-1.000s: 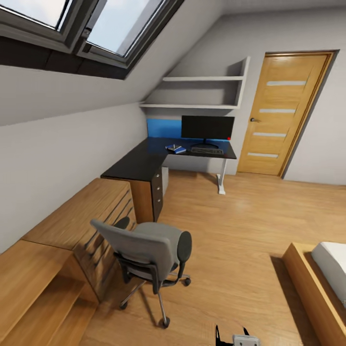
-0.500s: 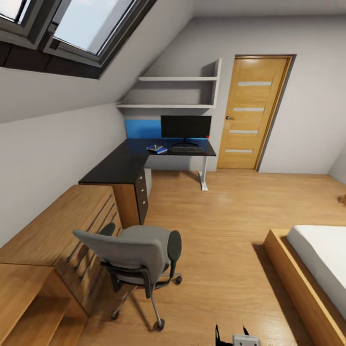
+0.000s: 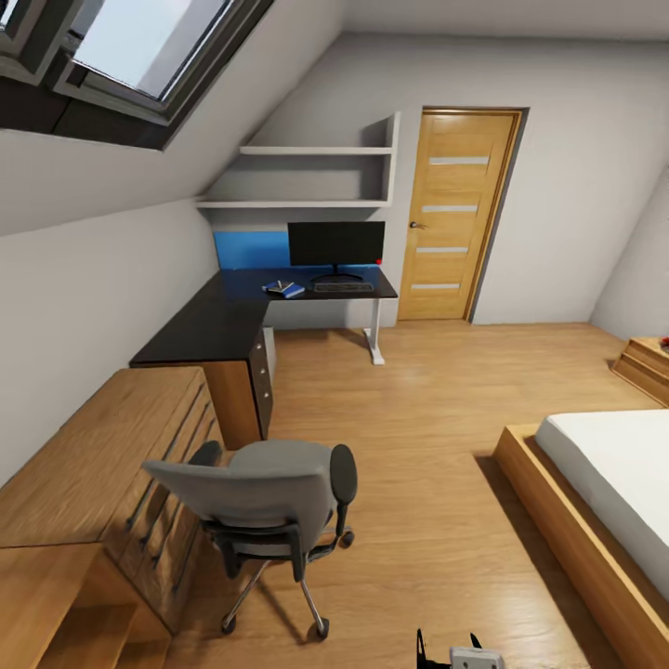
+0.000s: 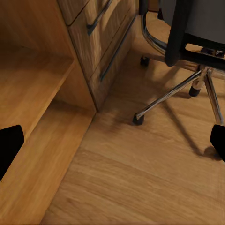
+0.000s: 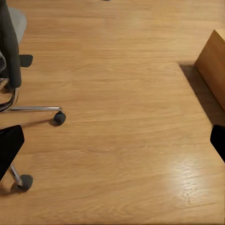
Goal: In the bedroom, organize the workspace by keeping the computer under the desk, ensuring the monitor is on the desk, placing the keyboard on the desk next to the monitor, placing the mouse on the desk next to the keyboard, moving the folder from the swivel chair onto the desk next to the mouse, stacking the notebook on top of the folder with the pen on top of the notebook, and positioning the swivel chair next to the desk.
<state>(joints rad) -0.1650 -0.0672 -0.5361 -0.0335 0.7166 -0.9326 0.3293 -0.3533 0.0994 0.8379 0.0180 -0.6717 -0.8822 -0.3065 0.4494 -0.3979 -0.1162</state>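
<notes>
Swivel chair (image 3: 269, 502) is being seen well apart from the table (image 3: 232, 311).
Mouse is being lost in blur; both pincers are being held wide open, empty.

Desk (image 3: 214, 321) set up, chair (image 3: 265, 497) well apart from it

On the black desk: monitor (image 3: 335, 244) upright at the blue back panel, keyboard (image 3: 344, 287) just before it, blue folder (image 3: 287, 290) beside that. The grey chair stands on the plank floor, back toward the camera.
</notes>
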